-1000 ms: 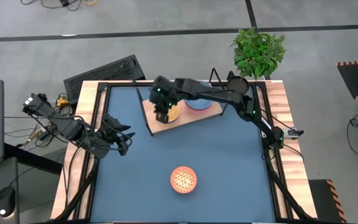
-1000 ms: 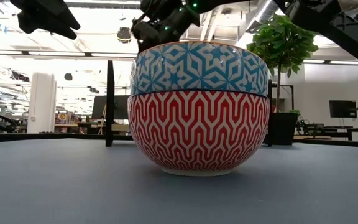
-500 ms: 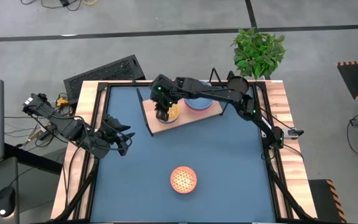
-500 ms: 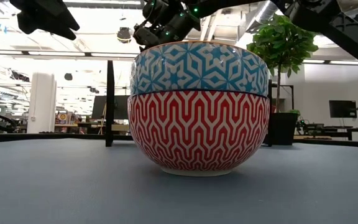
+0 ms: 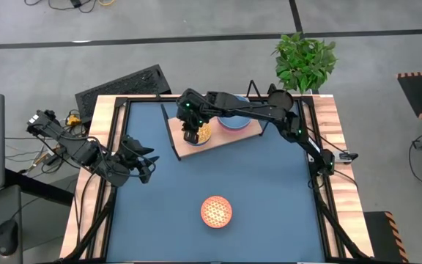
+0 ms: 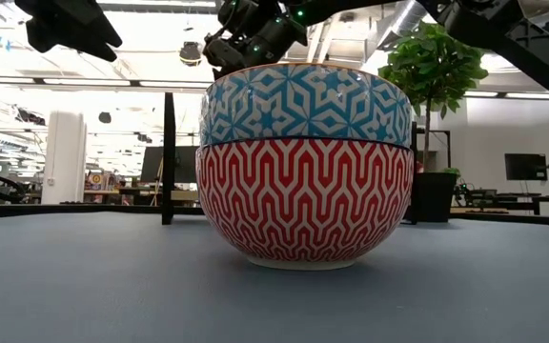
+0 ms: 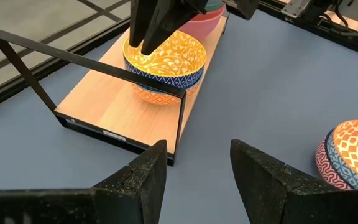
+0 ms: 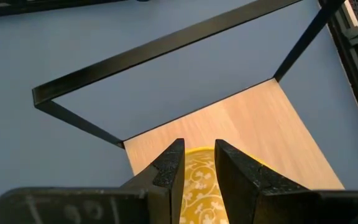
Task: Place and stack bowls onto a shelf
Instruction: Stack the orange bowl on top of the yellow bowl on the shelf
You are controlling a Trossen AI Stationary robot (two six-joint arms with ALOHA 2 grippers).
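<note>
My left claw (image 5: 143, 167) waits at the left edge of the worktop (image 5: 269, 183), near its black frame, and it holds nothing; in the left wrist view its two fingers (image 7: 143, 180) stand apart, released, over the bare blue mat. Further to the right, at the back of the worktop, lies the shelf (image 5: 184, 150), a light wood board with a thin black wire frame (image 7: 92, 59) around its near end. On the shelf sits a yellow bowl (image 7: 165, 59) with a white pattern inside and blue outside, nested in an orange-patterned one. My right claw (image 5: 191, 134) is directly over this bowl, with the right arm reaching from the right side across the shelf. In the right wrist view my fingers (image 8: 168, 169) point down on the yellow rim, with only a narrow gap between them, and I cannot tell if they pinch the rim or are just free of it. Just beside the yellow bowl, further right on the same shelf, there is a pink bowl (image 5: 233, 122) with a blue inside; it seems to be more than one bowl stacked, but my arm hides part of it. In the front middle of the worktop, well apart from the shelf, stands a stack of two bowls: a red zigzag bowl (image 6: 305, 203) below and a blue-and-white star bowl (image 6: 305, 103) nested in it. Behind the right back corner stands a green plant (image 5: 304, 61).
</note>
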